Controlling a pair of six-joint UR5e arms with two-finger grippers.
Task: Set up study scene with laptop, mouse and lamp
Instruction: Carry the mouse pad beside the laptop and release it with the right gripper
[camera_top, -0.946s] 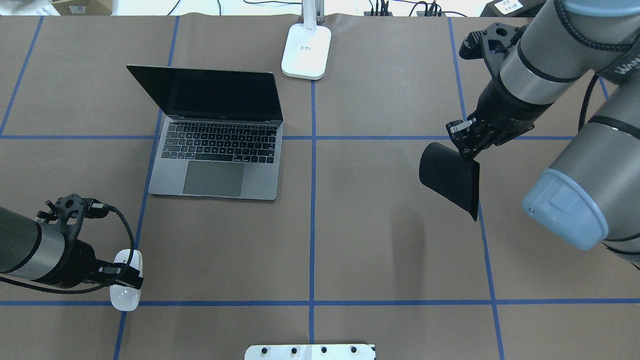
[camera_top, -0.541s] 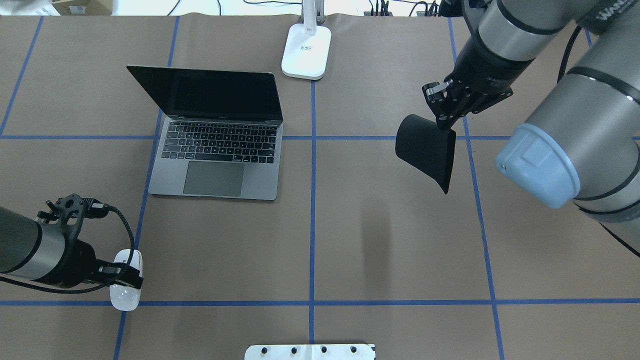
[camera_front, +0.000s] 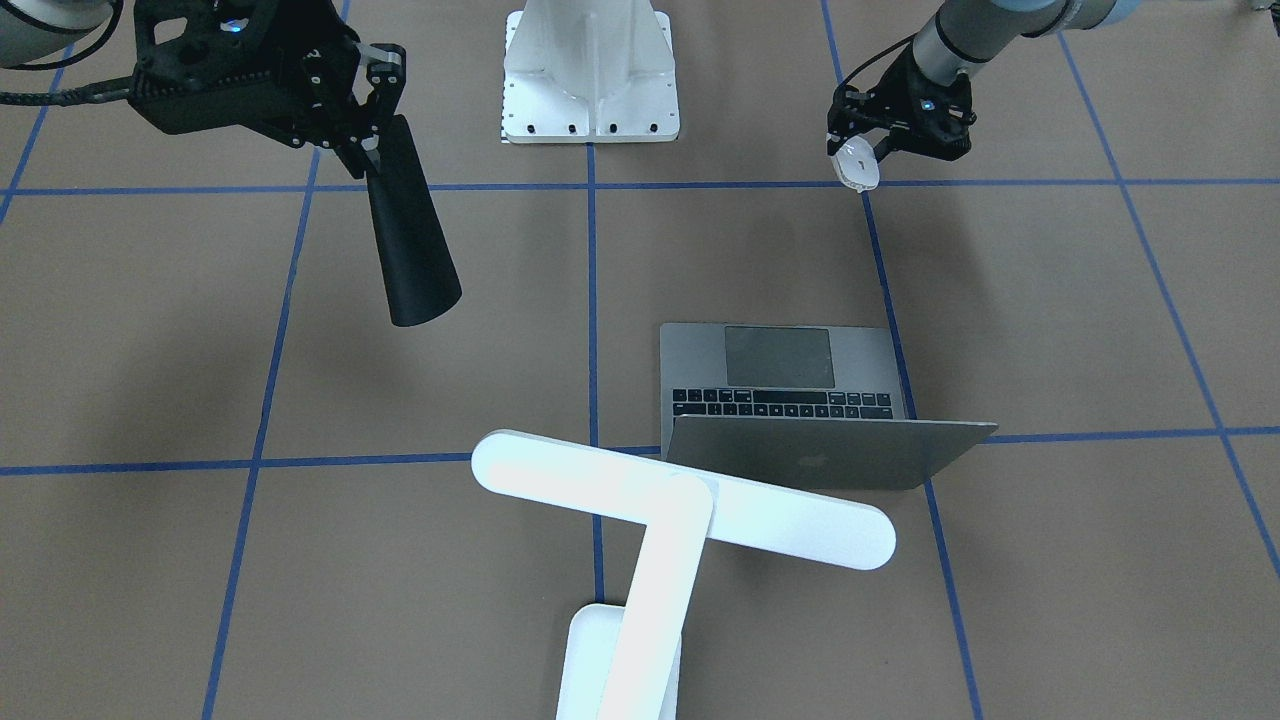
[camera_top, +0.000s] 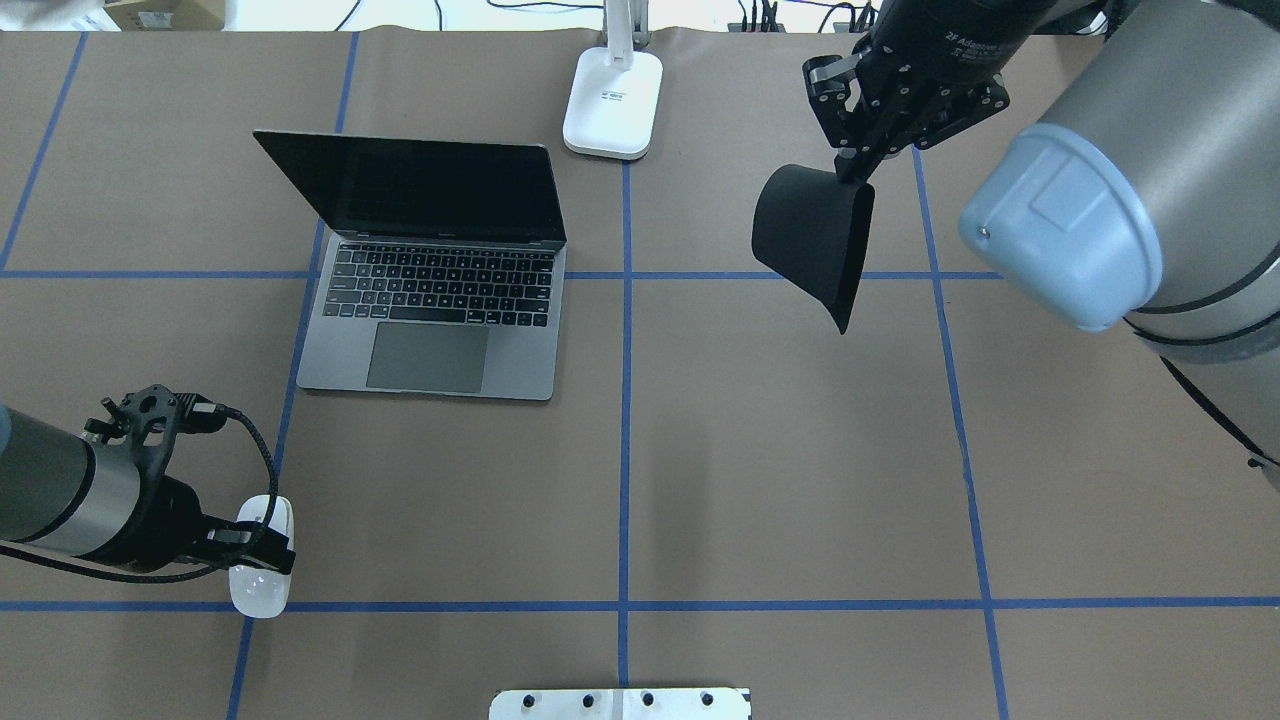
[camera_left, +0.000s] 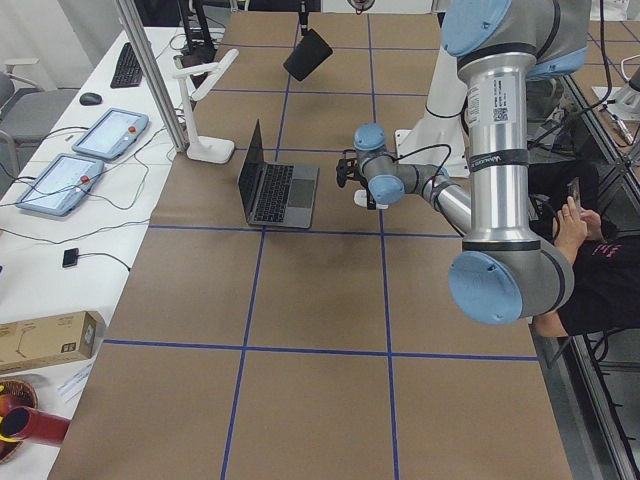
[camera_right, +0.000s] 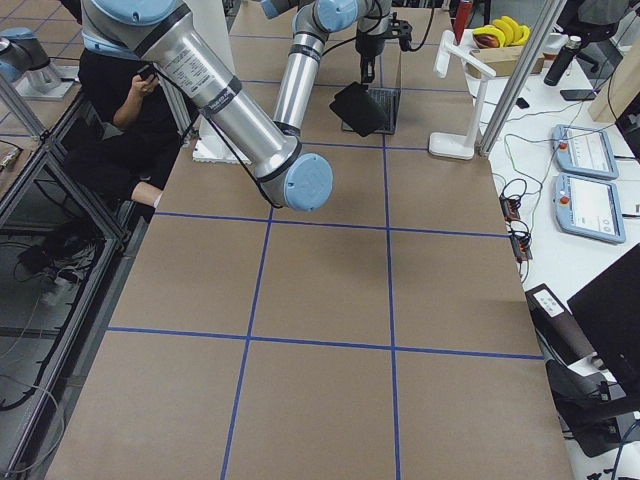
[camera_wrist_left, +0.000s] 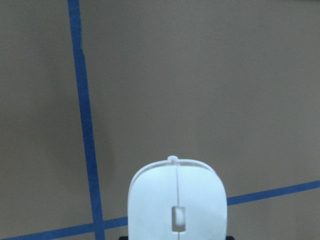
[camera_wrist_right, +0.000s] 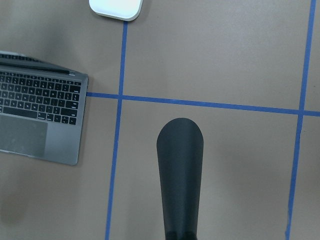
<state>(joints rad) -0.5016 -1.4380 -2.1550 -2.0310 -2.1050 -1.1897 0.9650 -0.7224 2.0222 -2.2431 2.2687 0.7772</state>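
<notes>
The overhead camera looks forward and down on the table (camera_top: 760, 450); the front-facing camera looks steeply down from the opposite side; both cover the laptop (camera_top: 440, 300) and lamp (camera_top: 613, 103). Side cameras look along the table from its ends; wrist cameras look down, close in.

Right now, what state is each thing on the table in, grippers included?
laptop, open, screen dark, flat on the table.
mouse, clamped in the left gripper, near the tabletop.
lamp, upright on its base.
black mat, hanging curled from the right gripper, off the table.
</notes>
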